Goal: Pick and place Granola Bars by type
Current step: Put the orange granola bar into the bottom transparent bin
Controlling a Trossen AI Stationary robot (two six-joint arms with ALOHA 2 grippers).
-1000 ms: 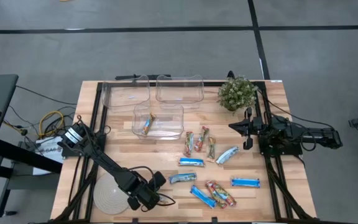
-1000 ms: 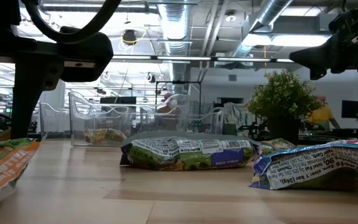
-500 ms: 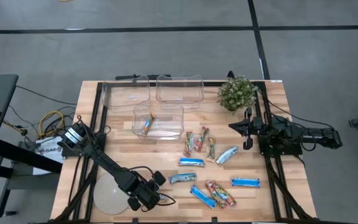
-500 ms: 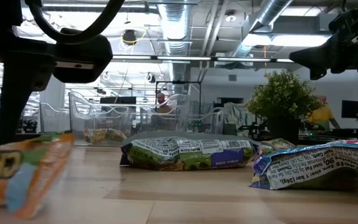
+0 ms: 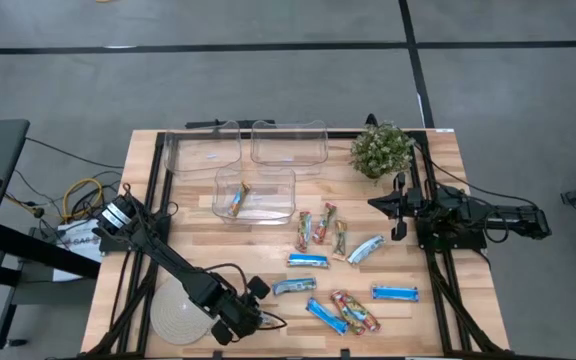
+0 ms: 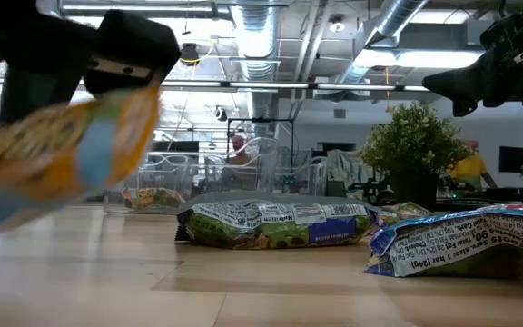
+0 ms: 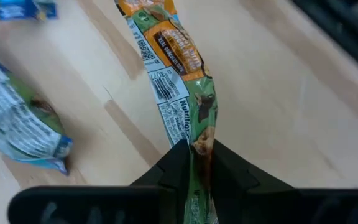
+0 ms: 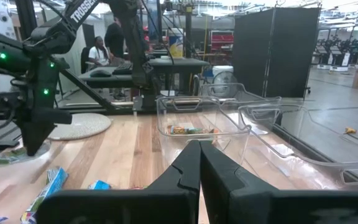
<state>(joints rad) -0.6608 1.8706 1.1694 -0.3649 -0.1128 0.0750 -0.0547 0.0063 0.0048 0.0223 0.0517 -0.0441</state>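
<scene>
Looking at the left gripper (image 7: 197, 152) near the table's front edge, just beside the round pale disc (image 5: 176, 316): its fingers are clamped on the end of a multicoloured granola bar (image 7: 179, 74). From the left wrist view the wrapper is orange and green with a barcode and a white nutrition panel, and an orange label whose words are too blurry to read. In the low view the same bar hangs lifted off the wood, smeared by motion.

The other bars (image 5: 340, 270) lie scattered on the middle-right of the table: bright blue ones, silvery-blue ones and a few more multicoloured. One multicoloured bar sits inside the nearest clear bin (image 5: 255, 193); two more bins stand behind it. Up close in the low view, one wrapper shows "Nutrition" in print, and a blue one reads what looks like "90" and "1 bar", though I wouldn't swear to it.

The right gripper (image 8: 199, 163) waits above the right part of the table by the small plant (image 5: 380, 150), jaws pressed together on nothing.
</scene>
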